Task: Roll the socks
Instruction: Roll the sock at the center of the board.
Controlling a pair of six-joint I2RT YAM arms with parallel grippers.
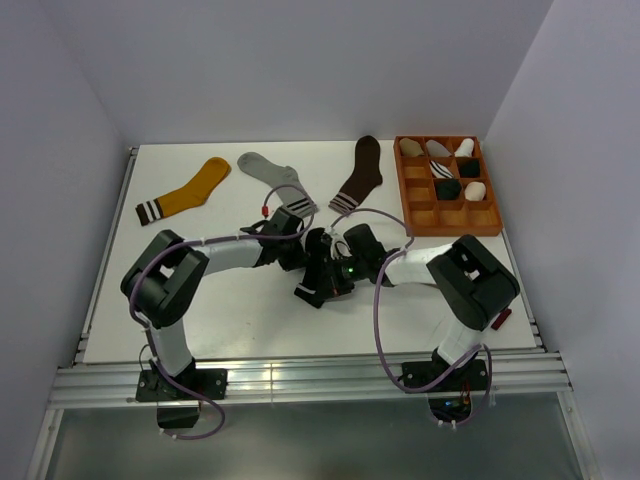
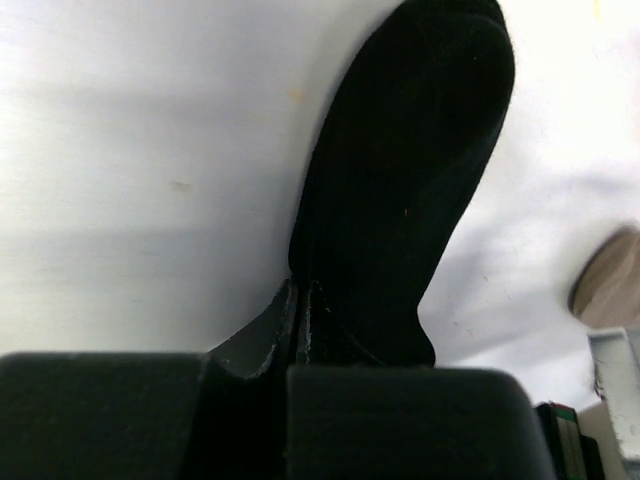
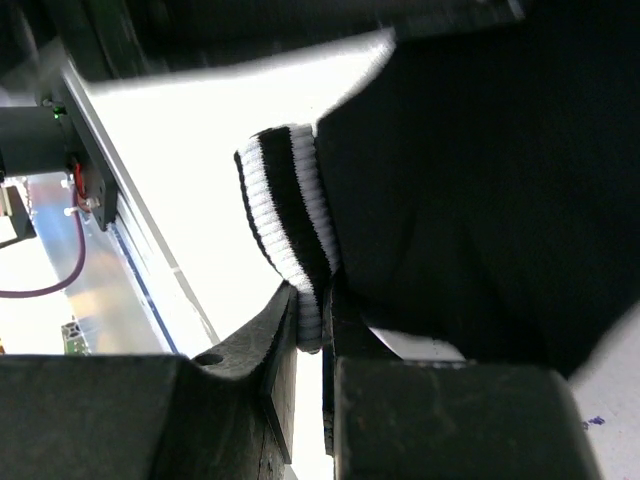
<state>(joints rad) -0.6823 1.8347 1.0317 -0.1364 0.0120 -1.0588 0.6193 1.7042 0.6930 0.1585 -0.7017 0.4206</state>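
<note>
A black sock with white cuff stripes (image 1: 308,292) lies at the middle of the white table, between my two arms. My left gripper (image 2: 302,290) is shut on one edge of the sock's plain black part (image 2: 400,180), which stretches away from the jaws over the table. My right gripper (image 3: 312,300) is shut on the striped cuff (image 3: 285,210), pinched between its fingers, with the black body (image 3: 480,200) bunched beside it. In the top view, the left gripper (image 1: 312,250) and the right gripper (image 1: 318,285) meet over the sock and hide most of it.
Along the back lie a mustard-yellow sock (image 1: 190,190), a light grey sock (image 1: 272,175) and a dark brown sock (image 1: 360,175). An orange compartment tray (image 1: 410,200) at the back right holds several rolled socks. A taupe rounded shape (image 2: 608,290) shows at the left wrist view's right edge.
</note>
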